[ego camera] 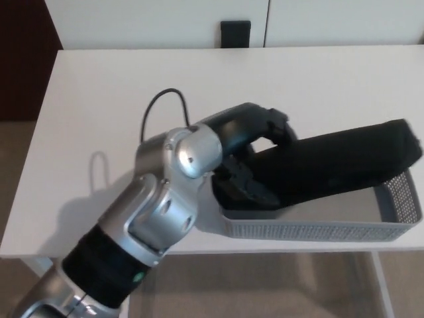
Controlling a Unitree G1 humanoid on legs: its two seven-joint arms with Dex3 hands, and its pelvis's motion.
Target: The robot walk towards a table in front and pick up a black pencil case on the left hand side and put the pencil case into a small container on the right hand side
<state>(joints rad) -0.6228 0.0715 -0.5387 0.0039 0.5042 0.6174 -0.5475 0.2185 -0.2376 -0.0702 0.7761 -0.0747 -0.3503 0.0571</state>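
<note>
Worktop [99,93]: white, rectangular, mostly bare.
On it: grey mesh container [397,218], at its right front edge.

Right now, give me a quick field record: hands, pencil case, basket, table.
left hand: shut on the long black fabric pencil case, gripping its left end
right hand: not in view
pencil case: tilted, right end up over the basket's far right rim; whether its low end touches the floor is hidden
grey mesh plastic basket: at the front right edge of the white table
</note>
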